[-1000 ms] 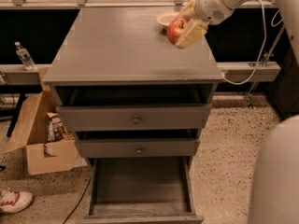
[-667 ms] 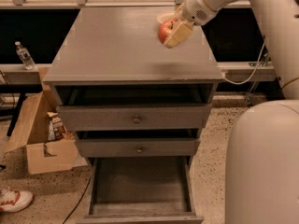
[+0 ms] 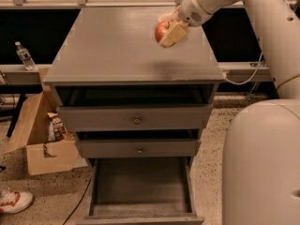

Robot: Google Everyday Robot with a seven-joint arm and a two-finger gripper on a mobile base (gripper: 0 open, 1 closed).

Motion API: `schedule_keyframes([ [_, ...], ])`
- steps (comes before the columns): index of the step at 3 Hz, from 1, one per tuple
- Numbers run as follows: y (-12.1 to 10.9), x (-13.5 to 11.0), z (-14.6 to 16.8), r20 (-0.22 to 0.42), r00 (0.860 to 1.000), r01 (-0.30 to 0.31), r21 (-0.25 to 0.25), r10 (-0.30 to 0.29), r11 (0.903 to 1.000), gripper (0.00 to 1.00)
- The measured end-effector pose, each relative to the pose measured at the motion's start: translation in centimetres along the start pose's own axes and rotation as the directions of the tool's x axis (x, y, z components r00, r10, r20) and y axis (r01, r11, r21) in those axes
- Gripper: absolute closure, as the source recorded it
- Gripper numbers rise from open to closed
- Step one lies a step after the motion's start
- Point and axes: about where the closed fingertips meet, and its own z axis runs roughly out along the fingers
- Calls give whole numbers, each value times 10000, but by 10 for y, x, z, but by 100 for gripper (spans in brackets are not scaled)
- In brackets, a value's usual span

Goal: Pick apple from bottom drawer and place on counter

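Standing before the cabinet, I see a white-and-red sneaker [image 3: 13, 201] at the far left on the speckled floor. Above it a clear plastic water bottle [image 3: 23, 55] stands upright on a pale ledge [image 3: 18, 73]. Just right of these, an open brown cardboard box [image 3: 44, 149] sits on the floor close beside the cabinet.

Next comes the grey wooden cabinet. Its broad, flat, matte grey counter [image 3: 117, 46] is on top, and all three drawers below are pulled out. The shallow grey top drawer [image 3: 108, 118] with a round knob is out a little, and so is the shallow grey middle drawer [image 3: 112, 149] beneath it. The deep grey bottom drawer [image 3: 140, 186] is drawn out furthest, its wide flat floor in plain sight.

Further right, over the back right part of the counter, the robot's cream two-finger gripper [image 3: 166, 33] hangs with its fingers closed around a small round red apple with a yellowish patch [image 3: 161, 31]. The apple is lifted well clear of the surface. The gripper belongs to a white jointed arm [image 3: 262, 13] that reaches in from the upper right.

A pale cable [image 3: 244, 77] droops past the ledge at the right. The robot's big white rounded body [image 3: 262, 163] fills the lower right corner — well apart from the apple.
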Motion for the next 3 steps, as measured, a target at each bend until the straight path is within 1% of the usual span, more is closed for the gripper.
schedule_keyframes([
  [1,-23,-7,33,398,9622,-2714,635,2693,9604,100],
  [2,-29,-8,49,299,9093,-4161,821,4151,9056,100],
  [3,-31,-10,76,-195,8695,-4903,879,4936,8671,100],
])
